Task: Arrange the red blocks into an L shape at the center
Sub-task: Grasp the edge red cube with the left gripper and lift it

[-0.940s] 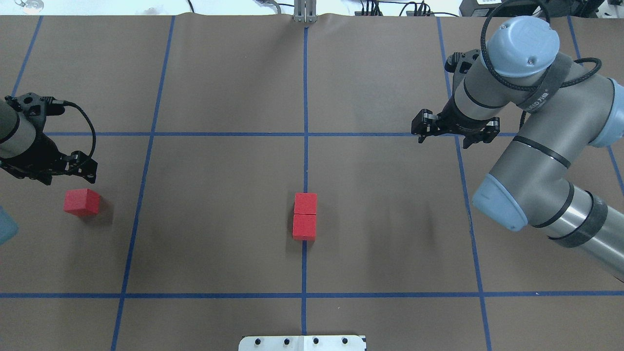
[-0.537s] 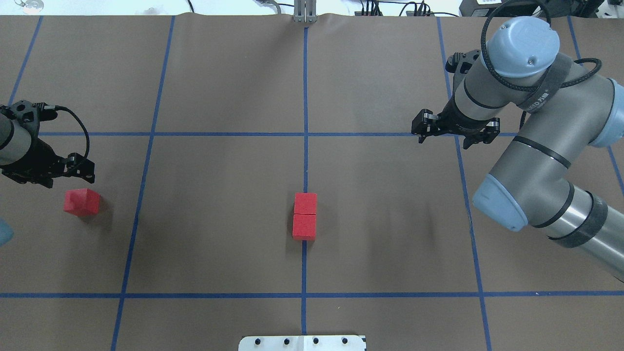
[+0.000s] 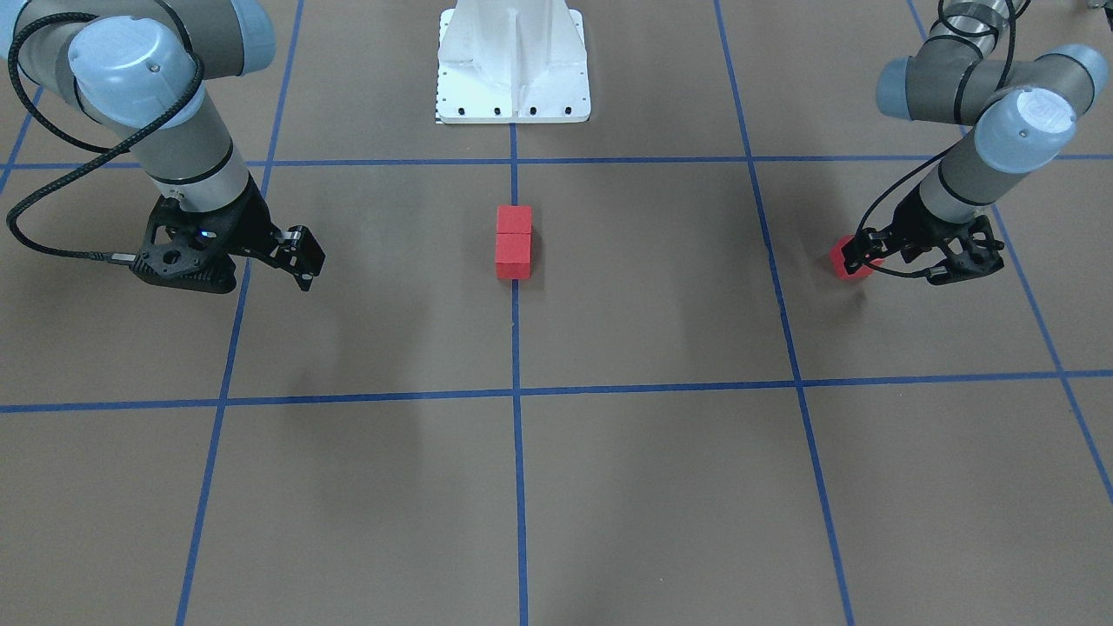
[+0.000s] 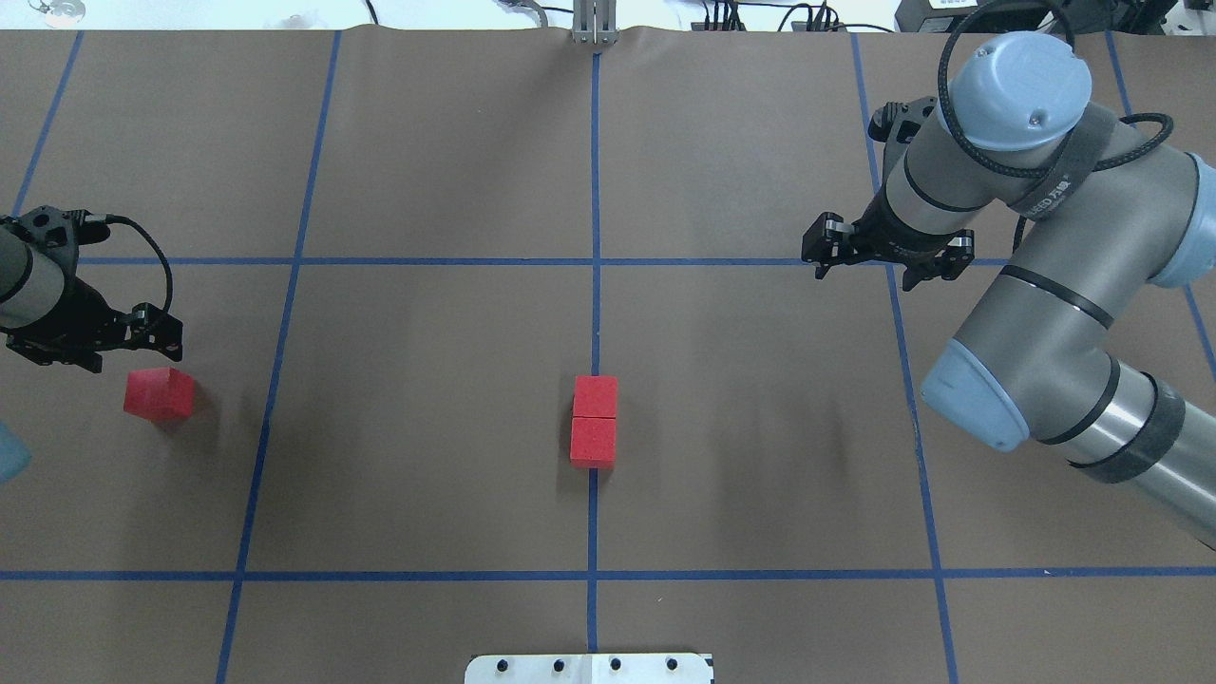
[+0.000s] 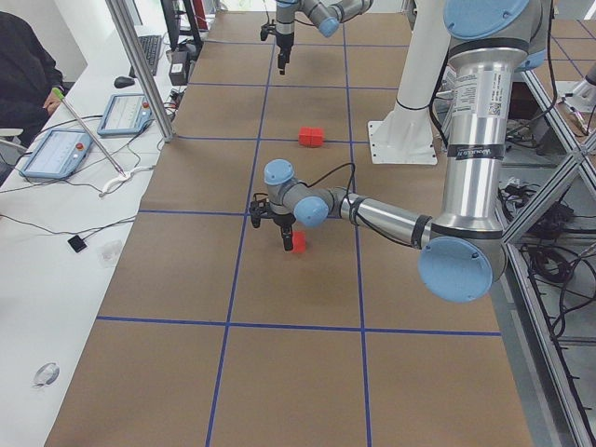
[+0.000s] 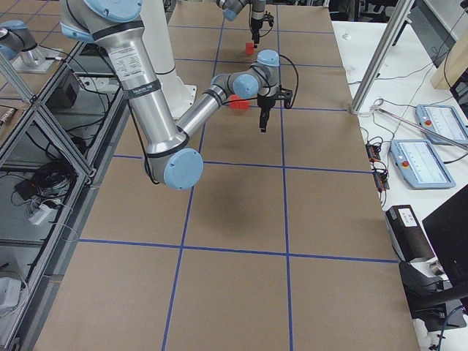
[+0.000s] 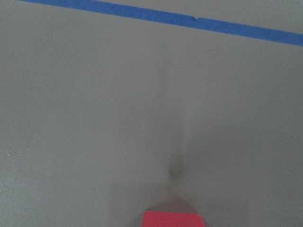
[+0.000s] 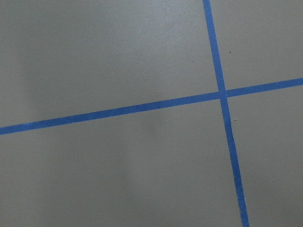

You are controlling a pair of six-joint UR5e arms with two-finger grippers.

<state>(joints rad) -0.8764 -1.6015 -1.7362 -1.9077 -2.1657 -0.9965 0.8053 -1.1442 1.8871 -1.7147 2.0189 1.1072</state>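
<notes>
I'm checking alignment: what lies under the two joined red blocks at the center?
The brown table surface and the vertical blue tape line, which enters above the red blocks and exits below them. The stretch beneath is covered.

Two red blocks (image 3: 514, 252) stand touching, end to end along a blue tape line (image 3: 518, 348) at the worktop's (image 3: 661, 487) center. A third red block (image 3: 843, 260) sits toward the edge on the robot's left, partly hidden behind the left gripper (image 3: 917, 256), whose fingers are spread. The right gripper (image 3: 261, 261) hangs toward the opposite edge, fingers spread.
</notes>
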